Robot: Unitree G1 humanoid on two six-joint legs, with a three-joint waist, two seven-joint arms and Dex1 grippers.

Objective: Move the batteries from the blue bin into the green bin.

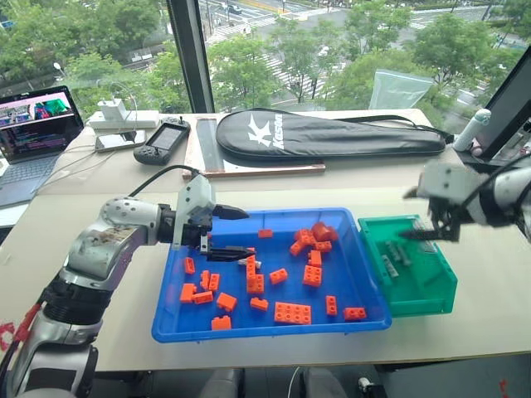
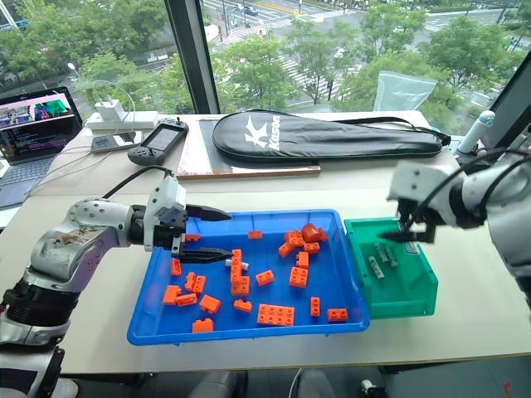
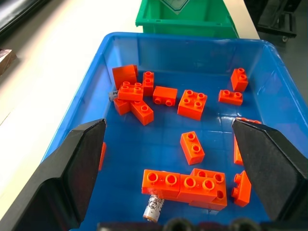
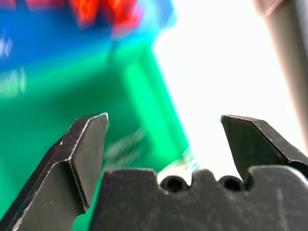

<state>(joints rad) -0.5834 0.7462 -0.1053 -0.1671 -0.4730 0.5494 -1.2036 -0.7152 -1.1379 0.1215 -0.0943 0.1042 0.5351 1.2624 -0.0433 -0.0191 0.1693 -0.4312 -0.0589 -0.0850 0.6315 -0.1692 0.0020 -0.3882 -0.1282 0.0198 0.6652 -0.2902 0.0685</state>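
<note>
- Inside the green bin [image 1: 431, 286], several batteries [image 2: 382, 259] lie on the floor, slim grey cylinders side by side toward its far half.
- One more battery [image 3: 154, 208] lies in the blue bin [image 1: 199, 325], its silver end poking out from under a long orange brick; in the left wrist view it sits between the left pincer's two fingers, close to the palm.
- Orange toy bricks [image 1: 292, 313] are scattered across the blue bin's floor, with a denser cluster [image 1: 314, 240] near the corner closest to the green bin.
- The two bins stand side by side on the pale surface [image 1: 99, 240], the green one just beside the blue one's right end, rims close or touching.
- The left pincer [image 1: 236, 232] hangs over the left part of the blue bin, pointing to the right, its fingers [image 3: 82, 159] spread wide with nothing between them.
- The right pincer [image 1: 433, 230] hovers above the far end of the green bin, angled down, jaws wide apart and empty; the right wrist view shows the green bin's interior between its fingers [image 4: 89, 144].
- Farther back on the surface lie a black racket case [image 1: 323, 133], a handheld game console [image 1: 162, 141], a white charger block [image 1: 120, 116] and a laptop [image 1: 33, 133] at the left edge.
</note>
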